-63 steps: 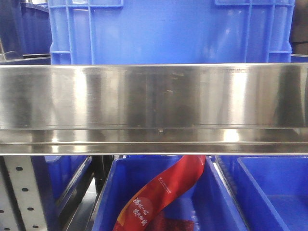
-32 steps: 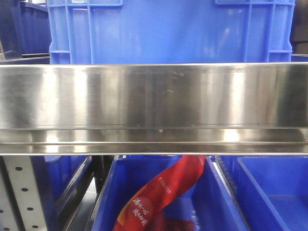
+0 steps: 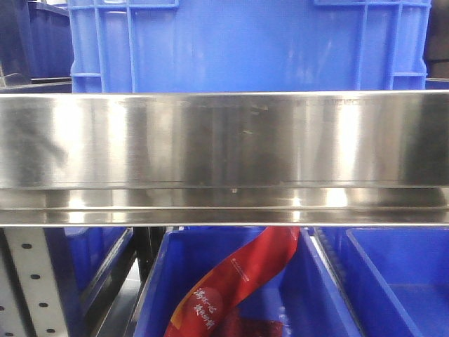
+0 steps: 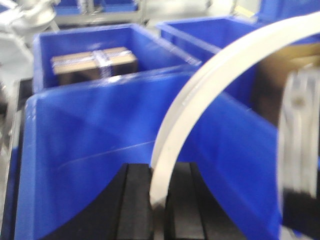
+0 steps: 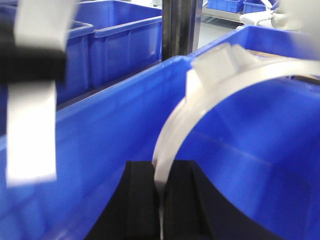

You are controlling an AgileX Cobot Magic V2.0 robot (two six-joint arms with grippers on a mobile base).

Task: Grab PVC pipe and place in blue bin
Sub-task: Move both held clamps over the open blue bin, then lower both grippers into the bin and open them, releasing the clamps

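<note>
In the left wrist view, the left gripper (image 4: 159, 200) has its two black fingers (image 4: 135, 200) closed on the end of a white pipe (image 4: 200, 85). The pipe bends up and away to the right in a smooth arc. Behind it is the inside wall of a blue bin (image 4: 90, 140), and I cannot tell whether the pipe touches the bin anywhere. A far bin (image 4: 85, 30) holds a taped cardboard box (image 4: 94, 61).

The right wrist view is much the same. The right gripper (image 5: 160, 200) is clamped on a white pipe (image 5: 175, 120) that curves up to the right, with a white block (image 5: 217, 62) sitting on the curve. The blue bin (image 5: 100, 130) fills the background. On the left a blurred white strip (image 5: 32, 130) passes through a black band (image 5: 32, 65). I cannot tell whether both grippers hold one and the same pipe.

The front view shows neither arm. A steel shelf (image 3: 224, 140) runs across it, with a blue crate (image 3: 245, 45) on top and a red banner (image 3: 238, 281) in a bin below.
</note>
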